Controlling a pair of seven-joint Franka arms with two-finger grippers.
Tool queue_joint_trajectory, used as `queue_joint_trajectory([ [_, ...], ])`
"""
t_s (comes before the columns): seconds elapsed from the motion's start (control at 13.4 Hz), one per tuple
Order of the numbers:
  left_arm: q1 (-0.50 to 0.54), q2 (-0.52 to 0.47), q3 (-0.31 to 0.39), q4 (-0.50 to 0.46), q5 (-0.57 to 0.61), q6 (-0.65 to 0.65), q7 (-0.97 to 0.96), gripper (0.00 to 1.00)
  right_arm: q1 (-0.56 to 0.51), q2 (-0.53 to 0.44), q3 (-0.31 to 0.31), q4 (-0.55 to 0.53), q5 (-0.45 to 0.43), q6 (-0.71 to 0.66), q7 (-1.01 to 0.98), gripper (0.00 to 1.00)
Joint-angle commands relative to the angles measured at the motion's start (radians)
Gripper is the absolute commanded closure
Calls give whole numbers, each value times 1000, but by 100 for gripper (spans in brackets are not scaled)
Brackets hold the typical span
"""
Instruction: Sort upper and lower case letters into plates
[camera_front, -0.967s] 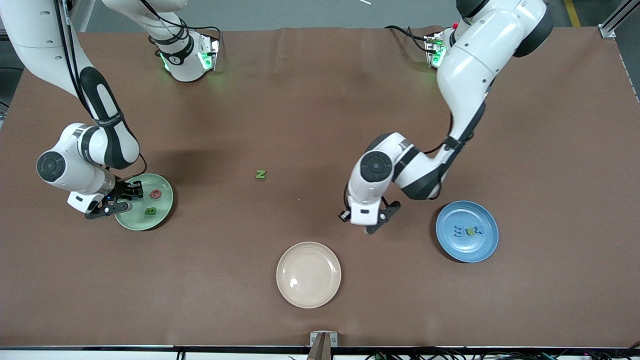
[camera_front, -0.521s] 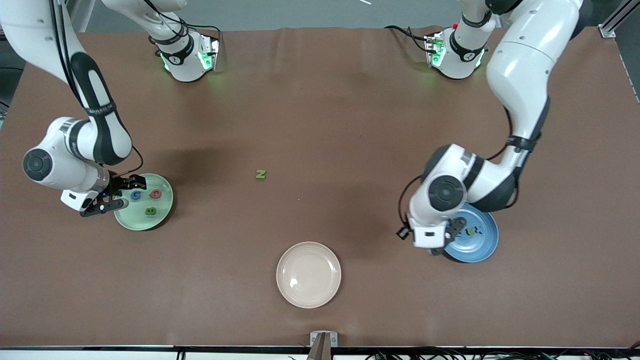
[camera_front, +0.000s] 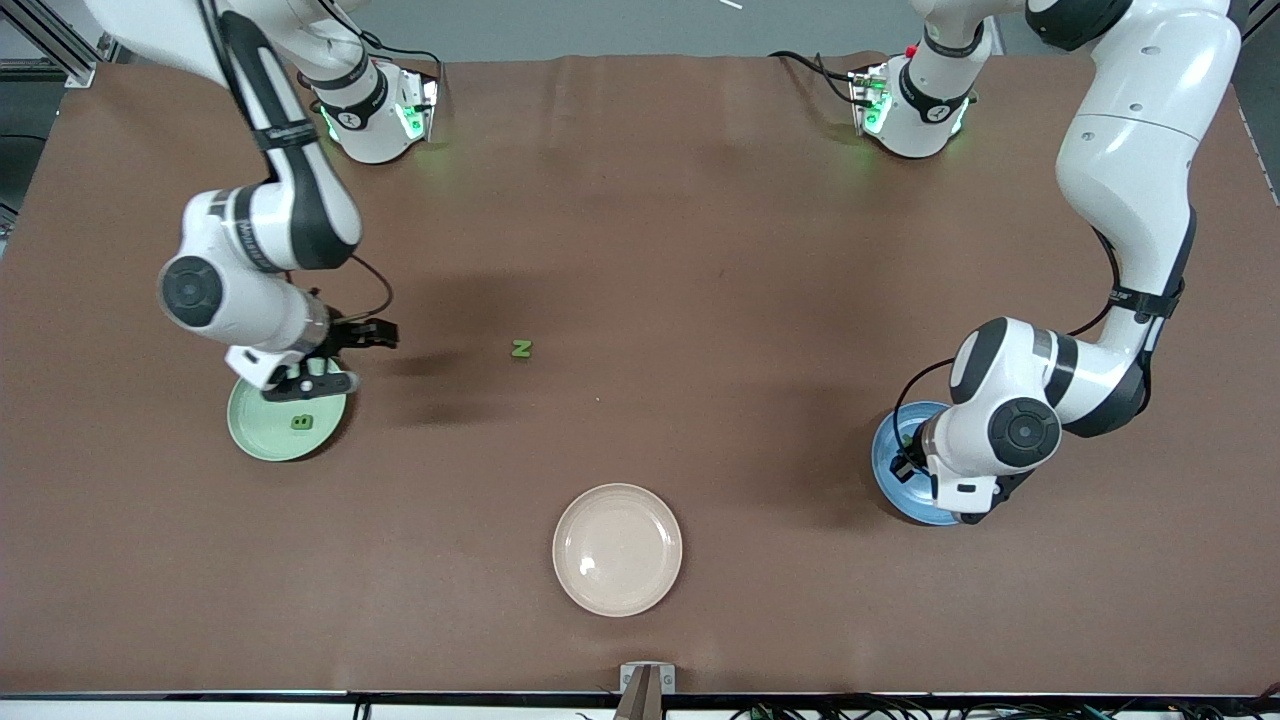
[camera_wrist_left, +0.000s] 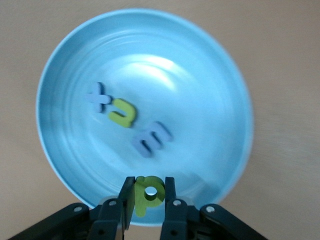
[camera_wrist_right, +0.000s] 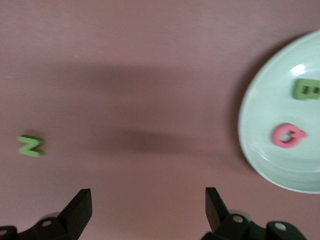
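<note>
1. One green letter p (camera_wrist_left: 148, 192) sits clamped in the left gripper (camera_wrist_left: 149, 197) over the blue plate (camera_wrist_left: 220, 100); letting go comes next, I judge.
2. Right gripper (camera_wrist_right: 145, 212), fingers apart, hangs beside the mint plate (camera_front: 250, 440), probably bound for the green N (camera_front: 521, 349) mid-table.

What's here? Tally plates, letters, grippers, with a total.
Plates: 3 (mint green plate, blue plate, cream plate)
Letters: 8 (blue 3, mint 3, loose N, held p)
Grippers: 2 (left gripper over blue, right gripper by mint)
Total: 13
</note>
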Motion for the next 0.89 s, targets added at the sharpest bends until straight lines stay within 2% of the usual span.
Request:
queue_joint_trajectory([
  [0.0,47,-58,-6,-92,35,-4,10,96,100,28,-11,-19,27,111,76,0],
  [0.15,52,-65,-6,-108,36,-7,18,91,172,76,-11,-14,27,187,153,0],
  [0.22,58,-78,-6,-117,37,-17,18,79,213,96,-11,-14,27,217,223,0],
  [0.3,60,-82,-6,-114,36,-29,18,60,250,114,-11,-11,27,237,286,0],
  [0.37,60,-96,-7,-109,36,-34,16,28,283,134,-13,-11,27,267,328,0],
  [0.45,67,-122,-9,-108,26,-35,13,1,298,156,-11,-11,27,298,352,0],
  [0.6,67,-189,-13,-105,2,-46,12,0,336,205,-11,-11,27,356,395,0],
  [0.74,66,-219,-26,-59,-18,-108,21,0,381,249,-11,-9,27,418,466,0],
  [0.82,67,-226,-35,-13,-42,-153,19,0,405,266,-11,-8,27,433,492,3],
])
